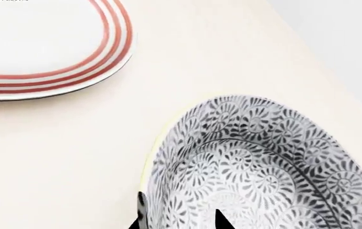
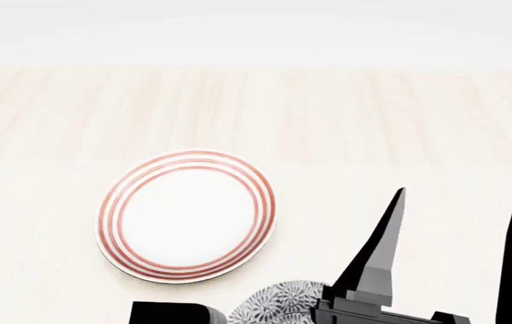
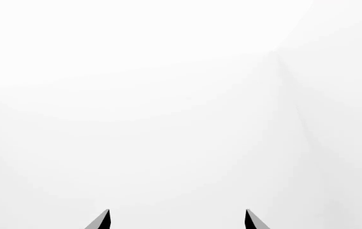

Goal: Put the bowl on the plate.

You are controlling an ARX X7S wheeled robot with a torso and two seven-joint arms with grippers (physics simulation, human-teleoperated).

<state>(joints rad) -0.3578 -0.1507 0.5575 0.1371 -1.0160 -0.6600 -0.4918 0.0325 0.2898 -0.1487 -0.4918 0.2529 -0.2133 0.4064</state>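
in the left wrist view, the bowl (image 1: 264, 167) fills the near corner, its grey-and-white floral inside facing the camera. two black tips of the left pincer (image 1: 177, 222) show at the frame edge, one outside the bowl's pale rim and one inside it, so they straddle the wall; whether they actually press on it i cannot tell. the plate (image 1: 72, 71) with its red rings lies flat on the pale tabletop (image 1: 72, 152), apart from the bowl, nothing on it.

in the head view, the plate (image 2: 186, 214) sits on the tabletop (image 2: 373, 121) left of centre. only a small patch of the bowl (image 2: 279, 304) peeks in at the bottom edge, near the plate's rim but not on it. the right pincer (image 2: 458, 219) rises at lower right, its two black fingers pointing up and spread wide, nothing between them.

in the right wrist view, two dark fingertips (image 3: 101, 220) stand well apart against plain white.
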